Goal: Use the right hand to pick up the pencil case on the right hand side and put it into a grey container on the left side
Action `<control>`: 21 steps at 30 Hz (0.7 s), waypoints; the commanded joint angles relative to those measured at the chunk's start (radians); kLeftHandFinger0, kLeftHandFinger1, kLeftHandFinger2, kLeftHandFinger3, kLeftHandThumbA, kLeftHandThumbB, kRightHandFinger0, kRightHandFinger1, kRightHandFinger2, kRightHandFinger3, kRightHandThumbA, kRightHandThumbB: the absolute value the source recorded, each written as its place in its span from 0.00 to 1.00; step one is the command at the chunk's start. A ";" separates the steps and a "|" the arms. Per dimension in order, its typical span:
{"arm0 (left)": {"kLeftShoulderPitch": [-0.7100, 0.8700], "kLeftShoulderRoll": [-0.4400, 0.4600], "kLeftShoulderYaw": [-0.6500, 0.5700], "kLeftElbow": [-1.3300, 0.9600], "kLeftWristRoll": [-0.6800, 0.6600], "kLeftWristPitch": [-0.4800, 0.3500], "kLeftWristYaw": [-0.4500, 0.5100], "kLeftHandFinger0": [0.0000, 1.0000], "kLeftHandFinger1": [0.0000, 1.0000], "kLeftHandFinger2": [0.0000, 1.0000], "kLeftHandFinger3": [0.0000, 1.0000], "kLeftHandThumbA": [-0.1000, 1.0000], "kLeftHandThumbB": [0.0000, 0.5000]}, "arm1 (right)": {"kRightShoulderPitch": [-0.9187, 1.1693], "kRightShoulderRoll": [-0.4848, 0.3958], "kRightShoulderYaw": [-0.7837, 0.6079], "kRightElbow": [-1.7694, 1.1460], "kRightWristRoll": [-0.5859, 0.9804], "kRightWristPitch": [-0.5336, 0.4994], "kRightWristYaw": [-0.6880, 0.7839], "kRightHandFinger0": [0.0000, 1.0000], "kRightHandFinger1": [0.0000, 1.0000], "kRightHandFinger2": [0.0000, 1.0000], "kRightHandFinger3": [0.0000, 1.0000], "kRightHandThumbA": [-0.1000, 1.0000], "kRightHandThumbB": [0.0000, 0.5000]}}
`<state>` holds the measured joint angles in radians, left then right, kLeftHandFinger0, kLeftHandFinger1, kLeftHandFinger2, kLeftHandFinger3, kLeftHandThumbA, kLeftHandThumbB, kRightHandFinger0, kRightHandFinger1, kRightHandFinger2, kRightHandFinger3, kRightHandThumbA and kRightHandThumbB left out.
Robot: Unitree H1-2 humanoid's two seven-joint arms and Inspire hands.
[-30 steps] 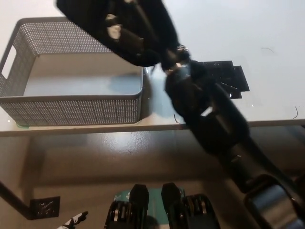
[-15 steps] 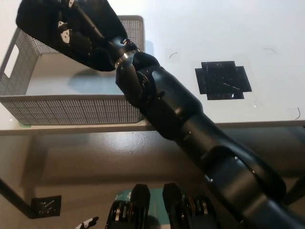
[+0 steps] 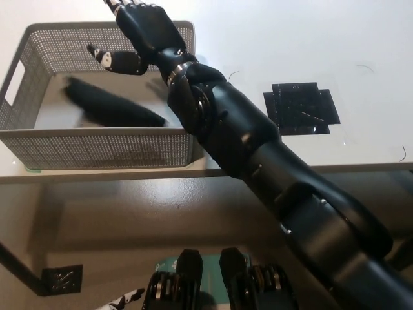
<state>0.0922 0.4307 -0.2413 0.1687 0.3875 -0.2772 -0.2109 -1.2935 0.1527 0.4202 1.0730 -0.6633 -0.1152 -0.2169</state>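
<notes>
The pencil case [image 3: 111,110] is falling into the grey container [image 3: 97,152], at the left of the white counter [image 3: 310,39]. It is a long, dark, slim shape, and its long axis runs on a slant: one end is far-left near the container's left wall, the other near-right, close to the front wall. No brand, label or writing can be read on it.

The black right hand [image 3: 139,35] hangs over the far-right part of the container, above and to the right of the case and not touching it. Its fingers are spread apart and hold nothing; one of them reaches left over the container floor, just beyond the far edge of the case. The black arm slants down from the hand across the container's right corner toward the near right.

A black square patch [image 3: 301,106] lies on the counter to the right of the arm, well apart from the container.

The white left hand [image 3: 122,301] shows only as a sliver at the bottom-left edge, below the counter; whether it is spread or closed cannot be told.
</notes>
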 commanded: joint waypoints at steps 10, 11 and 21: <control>-0.001 0.039 -0.005 -0.024 0.015 0.021 -0.040 1.00 1.00 1.00 1.00 1.00 0.84 | 0.159 -0.061 -0.063 -0.478 0.151 0.087 0.254 1.00 1.00 1.00 1.00 1.00 0.94; 0.000 0.040 -0.003 -0.022 0.014 0.021 -0.040 1.00 1.00 1.00 1.00 1.00 0.84 | 0.159 -0.058 -0.065 -0.479 0.151 0.088 0.257 1.00 1.00 1.00 1.00 1.00 0.94; 0.026 0.037 -0.003 -0.009 0.015 0.014 -0.034 1.00 1.00 1.00 1.00 1.00 0.77 | 0.340 -0.086 -0.291 -0.992 0.442 0.265 0.336 1.00 1.00 1.00 1.00 1.00 0.93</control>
<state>0.0873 0.4351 -0.2509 0.1750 0.3997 -0.2608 -0.2431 -0.9714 0.0850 0.3231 0.4921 -0.5394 -0.0065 -0.0045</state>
